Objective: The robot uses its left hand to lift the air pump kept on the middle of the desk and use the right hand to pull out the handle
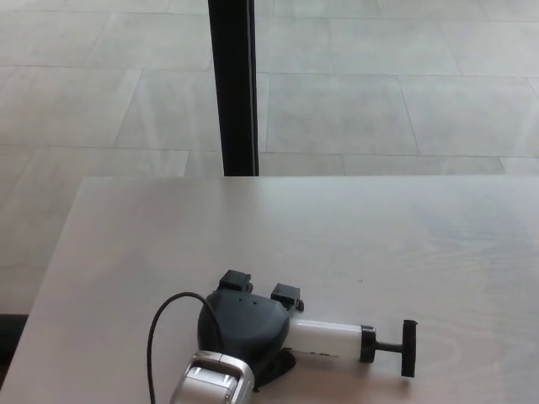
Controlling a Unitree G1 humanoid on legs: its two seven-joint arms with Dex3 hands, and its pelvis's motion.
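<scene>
Left hand [244,324], at 6 o'clock on the bench [379,236], fingers clamped around the air pump [333,338] barrel; T-handle [408,347] projecting toward 3 o'clock.

Air pump [337,338]: clear barrel, black T-handle [408,347] pointing right, lying flat on desk, near front edge.

Pretty much the whole desk [354,227] was open: bare surface ran across the far half and all down the right side, so the T-handle [408,347] had clear room around it from the right. The only clutter was the left hand [244,324] wrapped over the air pump [324,338] near the front edge (cable [160,324] looping off its left).
</scene>
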